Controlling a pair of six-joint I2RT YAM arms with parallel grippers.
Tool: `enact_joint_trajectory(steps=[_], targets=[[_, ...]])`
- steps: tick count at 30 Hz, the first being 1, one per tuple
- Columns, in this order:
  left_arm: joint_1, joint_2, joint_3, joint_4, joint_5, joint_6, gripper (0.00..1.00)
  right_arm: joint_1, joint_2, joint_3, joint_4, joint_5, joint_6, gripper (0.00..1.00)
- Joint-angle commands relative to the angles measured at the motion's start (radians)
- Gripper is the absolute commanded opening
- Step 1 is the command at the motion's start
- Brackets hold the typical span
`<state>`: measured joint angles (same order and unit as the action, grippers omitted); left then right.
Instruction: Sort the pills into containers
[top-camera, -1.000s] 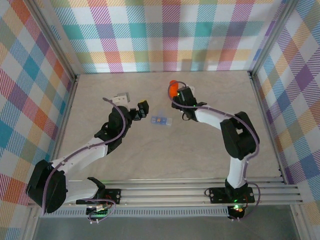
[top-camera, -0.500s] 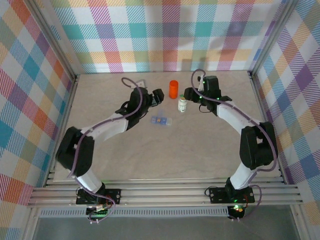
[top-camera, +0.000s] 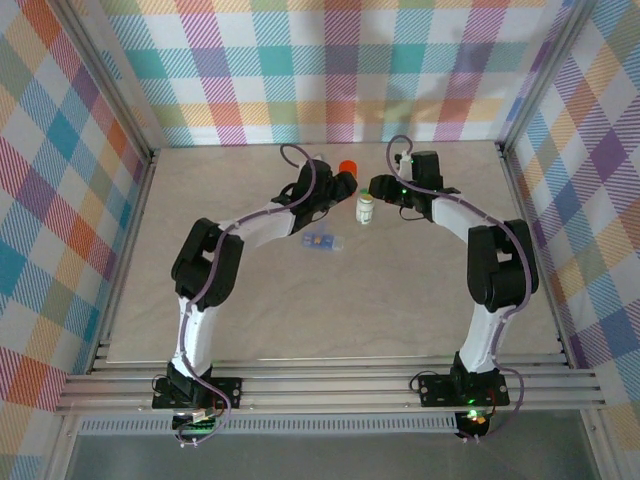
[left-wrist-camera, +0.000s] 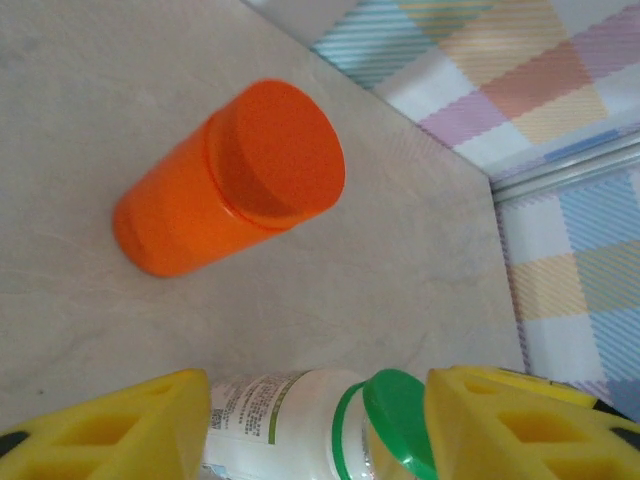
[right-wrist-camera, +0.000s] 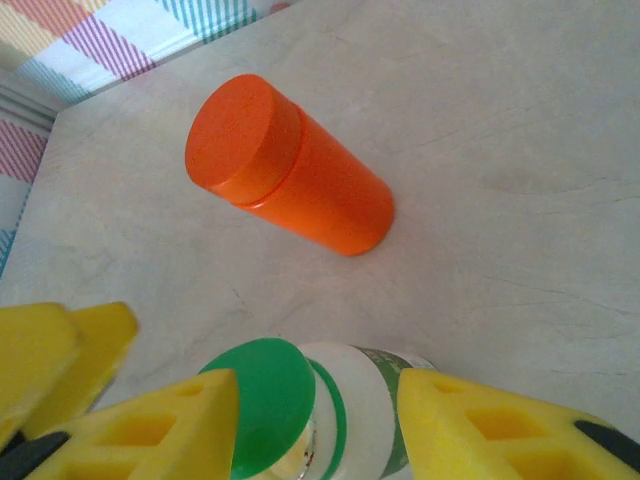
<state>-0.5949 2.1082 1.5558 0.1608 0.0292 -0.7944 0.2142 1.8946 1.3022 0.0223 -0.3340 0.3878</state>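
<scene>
Pills (top-camera: 319, 240): tiny, light, prob. roll and slip off foam pads, so pinch singly from above. They sit at the containers (top-camera: 335, 244), a thin strip likely to skid, behind both grippers toward the bases, nearer L.

L gripper (left-wrist-camera: 315, 405) & R gripper (right-wrist-camera: 318, 400): jaws about half open and closing, clamping nothing. White bottle (left-wrist-camera: 285, 440) sits betw. their fingers, orange bottle (left-wrist-camera: 230, 180) beyond. Both arms reach far fwd, wrists converging.

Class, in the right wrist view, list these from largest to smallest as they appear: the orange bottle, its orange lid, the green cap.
1. orange bottle
2-3. green cap and orange lid: they look alike. The cap sits nearer the camera, so they are left unranked.
</scene>
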Motion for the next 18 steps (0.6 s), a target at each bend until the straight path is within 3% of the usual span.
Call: enact_joint_trajectory(steps=[1, 18], targets=[[-0.014, 0.042, 0.061, -0.04, 0.035, -0.017, 0.53, -0.007, 0.018, 0.028, 0.068, -0.056, 0.005, 0.48], [-0.032, 0.105, 0.075, 0.015, 0.063, -0.016, 0.47, -0.008, 0.043, -0.127, 0.235, -0.082, -0.017, 0.42]])
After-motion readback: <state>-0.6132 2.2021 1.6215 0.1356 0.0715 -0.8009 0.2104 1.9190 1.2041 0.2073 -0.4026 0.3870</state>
